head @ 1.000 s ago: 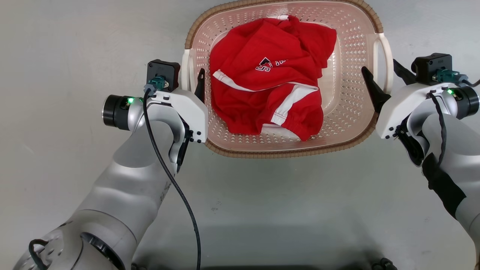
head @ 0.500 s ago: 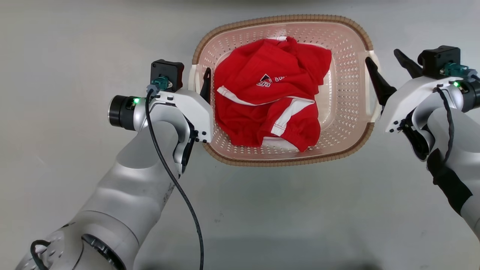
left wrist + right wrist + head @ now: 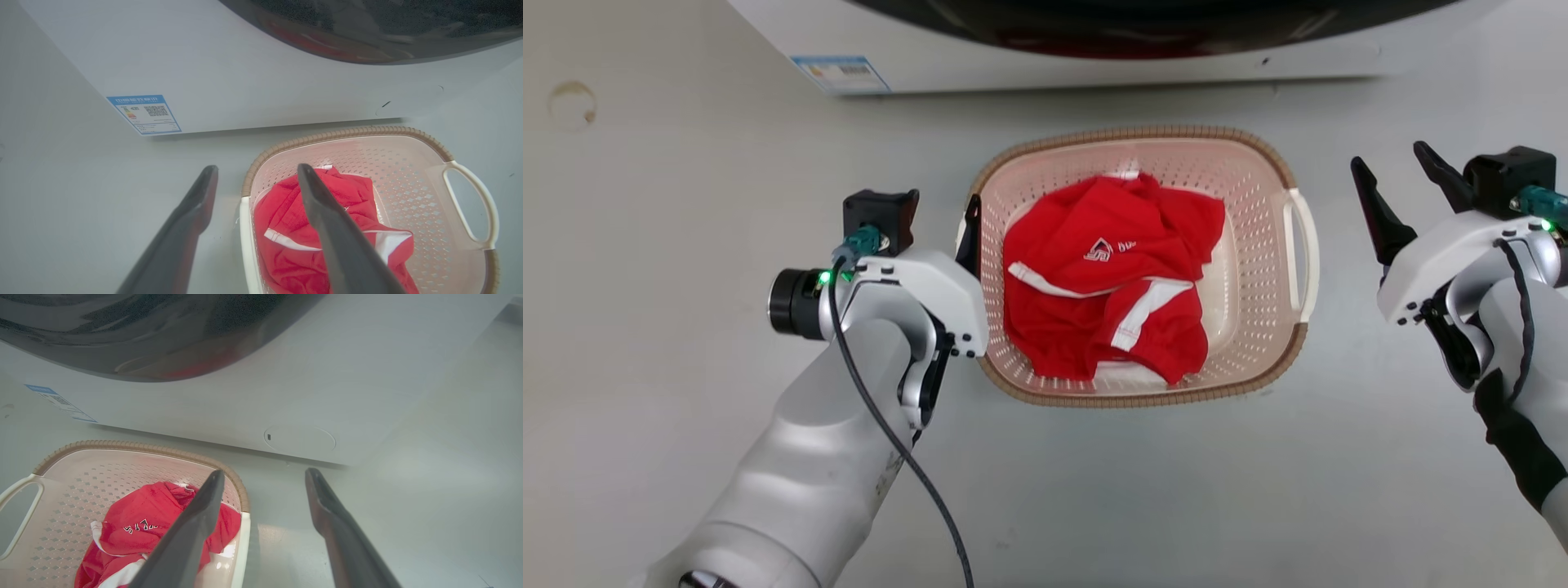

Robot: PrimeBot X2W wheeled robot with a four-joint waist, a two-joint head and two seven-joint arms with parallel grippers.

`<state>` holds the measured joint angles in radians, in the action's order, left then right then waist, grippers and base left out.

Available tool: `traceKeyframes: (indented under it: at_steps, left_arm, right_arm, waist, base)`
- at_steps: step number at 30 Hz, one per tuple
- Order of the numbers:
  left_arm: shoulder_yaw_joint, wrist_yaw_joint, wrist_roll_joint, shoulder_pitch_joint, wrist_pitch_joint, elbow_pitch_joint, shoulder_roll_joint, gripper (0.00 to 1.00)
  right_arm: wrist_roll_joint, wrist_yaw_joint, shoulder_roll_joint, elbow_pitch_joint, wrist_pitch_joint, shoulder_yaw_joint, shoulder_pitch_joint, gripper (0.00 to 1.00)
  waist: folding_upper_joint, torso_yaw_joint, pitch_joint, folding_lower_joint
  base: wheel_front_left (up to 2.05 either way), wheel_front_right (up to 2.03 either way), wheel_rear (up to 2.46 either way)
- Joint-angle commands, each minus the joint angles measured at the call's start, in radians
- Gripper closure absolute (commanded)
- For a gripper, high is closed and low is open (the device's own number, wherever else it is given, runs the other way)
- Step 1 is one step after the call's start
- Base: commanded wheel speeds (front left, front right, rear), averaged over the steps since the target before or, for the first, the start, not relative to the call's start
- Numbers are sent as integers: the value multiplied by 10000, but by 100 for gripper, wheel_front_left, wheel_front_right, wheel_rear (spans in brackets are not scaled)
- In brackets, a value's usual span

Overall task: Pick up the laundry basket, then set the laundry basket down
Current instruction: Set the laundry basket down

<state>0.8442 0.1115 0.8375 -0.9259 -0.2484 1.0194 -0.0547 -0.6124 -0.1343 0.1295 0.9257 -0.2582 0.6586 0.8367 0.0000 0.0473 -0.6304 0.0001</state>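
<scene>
The laundry basket (image 3: 1135,134), pale pink with a brown woven-look rim, stands on the grey floor with a red and white garment (image 3: 1107,286) inside. My left gripper (image 3: 256,169) is open, its two fingers straddling the basket's left rim and white left handle (image 3: 244,237) from above; one finger (image 3: 969,237) shows over that rim. My right gripper (image 3: 1387,155) is open and empty, out to the right of the white right handle (image 3: 1303,253) with floor showing between them. From the right wrist, the basket lies to the lower left.
A white washer (image 3: 1094,69) with a dark round door (image 3: 1176,10) and a blue label (image 3: 840,73) stands just beyond the basket. Bare grey floor (image 3: 1143,490) spreads left, right and in front. A faint ring mark (image 3: 570,102) is at far left.
The whole picture has shifted and the washer has come into view. My right gripper's finger has left the right handle and now stands clear to its right. The left gripper stays at the left rim.
</scene>
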Motion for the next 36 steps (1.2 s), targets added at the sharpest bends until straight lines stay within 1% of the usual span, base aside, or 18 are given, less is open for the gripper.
traceKeyframes:
  at_steps: [1, 9, 10, 21, 28, 32, 36]
  left_arm:
    - [-409, 106, -227, 364, -132, -295, -307, 0]
    - [-2073, -33, -1290, 2094, -133, -1577, -760, 0]
    - [-2073, -33, -1290, 2094, -133, -1577, -760, 0]
    - [-4043, -311, -2684, 4430, -133, -3104, -1108, 0]
    - [-5220, -504, -3267, 5814, -133, -4000, -1115, 0]
    - [-5683, -677, -3630, 6516, -133, -4447, -1103, 0]
    - [-6213, -741, -3887, 7135, -133, -4985, -1096, 0]
  right_arm:
    - [247, 36, 106, -230, -36, -176, -539, 0]
    - [1569, 36, 49, -829, -36, -1670, -1801, 0]
    - [1569, 36, 49, -829, -36, -1670, -1801, 0]
    - [2901, 36, 43, -2030, -36, -3334, -3704, 0]
    - [3354, 36, 0, -2841, -36, -3777, -4651, 0]
    - [3495, 36, 6, -3241, -36, -3911, -5195, 0]
    - [3626, 36, 13, -3601, -36, -4017, -5720, 0]
  waist:
    - [0, 17, 671, 0]
    - [0, -61, 2426, 0]
    - [0, -61, 2426, 0]
    - [0, -71, 4198, 0]
    - [0, -111, 5090, 0]
    - [0, -112, 5603, 0]
    - [0, -133, 6123, 0]
  base:
    - [0, 0, 0]
    - [0, 0, 0]
    - [0, 0, 0]
    - [0, 0, 0]
    - [0, 0, 0]
    - [0, 0, 0]
    - [0, 0, 0]
